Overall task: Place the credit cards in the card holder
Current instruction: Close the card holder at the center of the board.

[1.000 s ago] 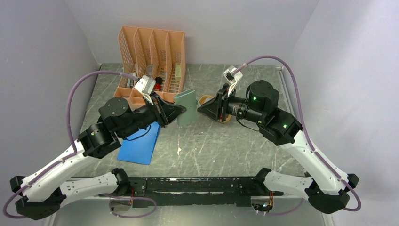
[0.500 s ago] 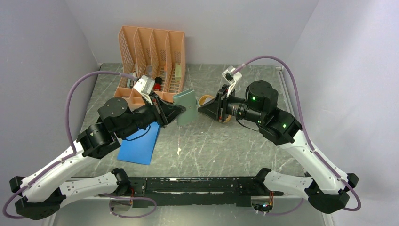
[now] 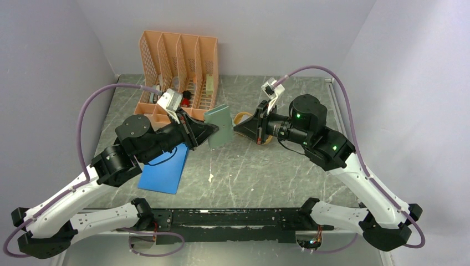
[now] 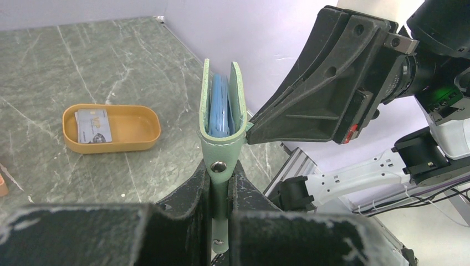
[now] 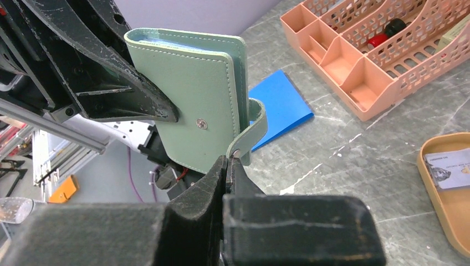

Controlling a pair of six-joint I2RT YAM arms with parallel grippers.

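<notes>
The sage-green card holder (image 3: 218,124) stands upright in mid-air between my two grippers. My left gripper (image 3: 206,132) is shut on its left side; in the left wrist view (image 4: 221,173) the card holder (image 4: 221,105) gapes slightly and shows blue inner pockets. My right gripper (image 3: 237,128) is shut on the card holder's snap tab (image 5: 250,130), pinched at the fingertips (image 5: 228,162) beside the card holder's cover (image 5: 185,108). A pale credit card (image 4: 93,126) lies in the mustard tray (image 4: 138,133); it also shows in the right wrist view (image 5: 451,169).
A peach mesh desk organiser (image 3: 177,64) stands at the back left, with small items in it. A flat blue pad (image 3: 164,169) lies under the left arm. The mustard tray (image 3: 243,116) sits mostly hidden behind the right gripper.
The card holder has stayed in place between the grippers. Both arms stay where they were and both grips hold.
</notes>
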